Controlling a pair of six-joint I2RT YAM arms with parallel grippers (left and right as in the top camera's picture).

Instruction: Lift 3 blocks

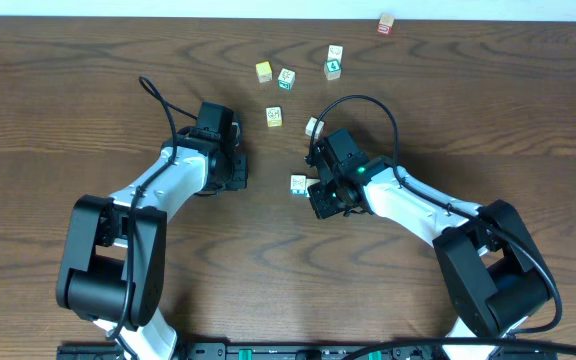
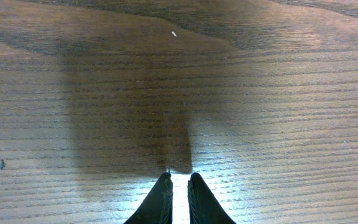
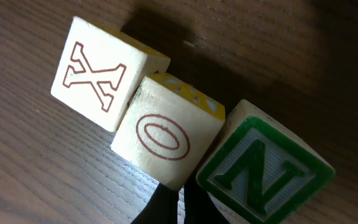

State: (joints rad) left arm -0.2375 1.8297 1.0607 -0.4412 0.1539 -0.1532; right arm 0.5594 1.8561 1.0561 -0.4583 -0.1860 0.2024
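Left gripper (image 2: 179,200) and right gripper (image 3: 179,208) both closed, nothing held.
Overhead: you see the pale wooden cube with teal marks (image 1: 298,184) at centre frame, just left of the right arm's head, and a whitish wooden cube (image 1: 313,126) above it. Left wrist: your fingers are pinched together over the bare brown wooden table (image 2: 260,93). Right wrist: your shut tips sit at bottom centre. The pale cube with a green "N" (image 3: 263,171) is at lower right, against a pale cube with a red-outlined "O" (image 3: 166,137).

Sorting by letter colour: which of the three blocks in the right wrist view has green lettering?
The N block, lower right: bold green N in a green frame. The X block and O block carry thin red-brown outlines.
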